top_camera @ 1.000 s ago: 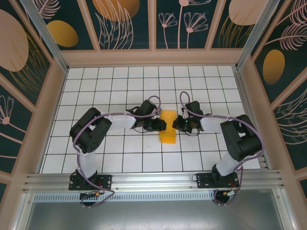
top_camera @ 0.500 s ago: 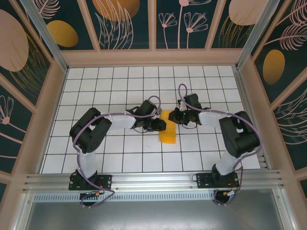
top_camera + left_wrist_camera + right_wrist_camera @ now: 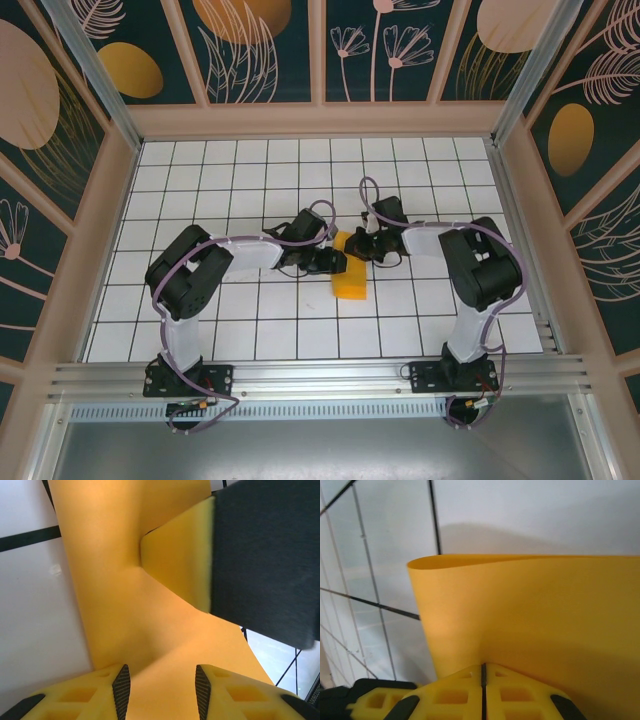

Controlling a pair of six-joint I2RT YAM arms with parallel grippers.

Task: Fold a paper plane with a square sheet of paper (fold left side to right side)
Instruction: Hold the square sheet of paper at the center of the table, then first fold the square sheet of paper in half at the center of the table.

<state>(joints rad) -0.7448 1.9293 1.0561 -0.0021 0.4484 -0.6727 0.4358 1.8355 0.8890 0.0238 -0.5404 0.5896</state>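
The sheet of paper (image 3: 352, 283) lies near the middle of the bench (image 3: 250, 330). It is bright orange and doubled over into a narrow rectangle, with its long sides running from 12 to 6 o'clock. Its near end rests flat on the white tiles, and its far end sits under the two claws.

From the right wrist the paper looks smooth and unmarked. One layer bends over in a soft rounded loop at 10 o'clock instead of lying pressed into a sharp crease.

The left claw (image 3: 338, 262) reaches in from 9 o'clock. Its jaws stand partly apart with nothing gripped between them, and orange paper shows through the gap beneath. The right claw (image 3: 358, 246) comes in from 3 o'clock onto the far end of the sheet. Its jaws are closed tight, with the tips meeting right at the paper's surface. I cannot tell whether a layer is nipped between them. From the left wrist, one finger (image 3: 180, 565) of the right claw lies against the paper, beside a small dent in it.

Bare tiles surround the sheet on every side. The far wall (image 3: 320, 120) at 12 o'clock, the side walls at 9 and 3 o'clock, and the metal rail (image 3: 320, 375) at 6 o'clock are all well apart from it.
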